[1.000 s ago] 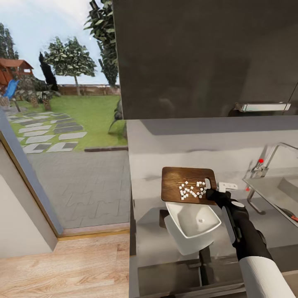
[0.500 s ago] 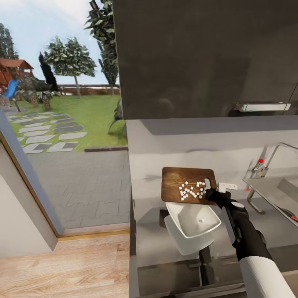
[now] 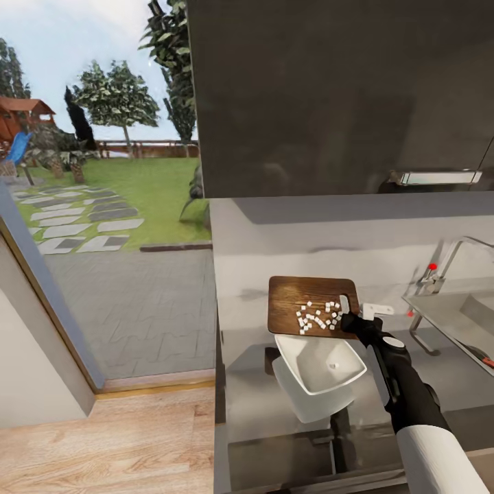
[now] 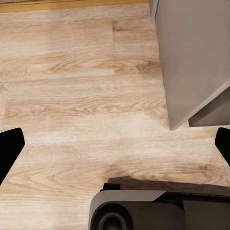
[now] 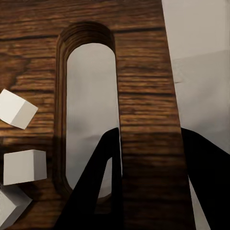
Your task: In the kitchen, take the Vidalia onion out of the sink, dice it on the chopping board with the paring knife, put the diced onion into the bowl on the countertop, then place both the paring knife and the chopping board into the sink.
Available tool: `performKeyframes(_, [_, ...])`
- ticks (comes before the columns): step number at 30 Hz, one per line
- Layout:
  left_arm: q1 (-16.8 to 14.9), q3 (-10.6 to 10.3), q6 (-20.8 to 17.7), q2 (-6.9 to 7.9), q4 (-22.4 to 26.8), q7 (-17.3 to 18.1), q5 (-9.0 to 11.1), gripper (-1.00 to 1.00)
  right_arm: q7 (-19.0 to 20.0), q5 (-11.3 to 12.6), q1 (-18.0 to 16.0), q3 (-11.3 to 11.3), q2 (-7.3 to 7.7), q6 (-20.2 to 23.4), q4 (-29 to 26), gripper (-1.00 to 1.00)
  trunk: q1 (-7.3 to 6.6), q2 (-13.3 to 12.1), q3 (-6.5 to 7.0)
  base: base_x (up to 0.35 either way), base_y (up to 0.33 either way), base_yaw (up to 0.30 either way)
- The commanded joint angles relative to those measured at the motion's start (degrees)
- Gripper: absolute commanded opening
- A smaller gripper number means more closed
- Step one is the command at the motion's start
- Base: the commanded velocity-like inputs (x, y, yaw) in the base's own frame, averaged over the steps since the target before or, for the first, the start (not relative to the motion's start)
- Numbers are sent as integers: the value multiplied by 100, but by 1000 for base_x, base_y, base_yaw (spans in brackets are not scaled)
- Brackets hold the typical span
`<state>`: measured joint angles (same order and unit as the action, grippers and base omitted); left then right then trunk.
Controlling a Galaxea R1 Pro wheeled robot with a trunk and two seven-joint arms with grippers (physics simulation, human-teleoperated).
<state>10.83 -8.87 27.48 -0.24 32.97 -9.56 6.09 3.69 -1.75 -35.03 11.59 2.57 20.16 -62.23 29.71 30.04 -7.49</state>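
The dark wooden chopping board is held up above the grey countertop, with several white onion dice on it. My right gripper is shut on the board's handle end. In the right wrist view one finger sits in the oblong slot and the other lies outside the board edge. The white square bowl stands just in front of the board and holds one onion cube. At the right, the sink holds a reddish handle that looks like the paring knife. My left gripper hangs open over the wooden floor.
A chrome tap with a red knob stands behind the sink. Dark wall cabinets with a bar handle hang above the counter. A big window to the left shows a garden. Light wooden floor lies left of the counter.
My right gripper and the board's handle end have crept slightly away from me, and the dice have shifted a little. The bowl and sink stay put.
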Motion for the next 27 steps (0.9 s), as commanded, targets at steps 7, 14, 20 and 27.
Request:
performKeyframes(7, [0, -44, 12, 7, 8, -37, 59, 100, 35, -18, -4, 11, -3, -62, -3, -100, 3, 9, -9, 0, 0, 0])
performKeyframes(14, [-1, -44, 12, 7, 8, -37, 59, 100, 35, -18, -4, 15, -2, -231, 75, -100, 3, 9, -9, 0, 0, 0])
performKeyframes(20, [0, -44, 9, 7, 8, -37, 59, 100, 35, -18, -4, 12, -2, -289, 103, -100, 3, 9, -9, 0, 0, 0])
performKeyframes(27, [0, -44, 8, 7, -14, -37, 59, 100, 35, -18, -4, 14, -2, -293, 106, -100, 3, 9, -9, 0, 0, 0])
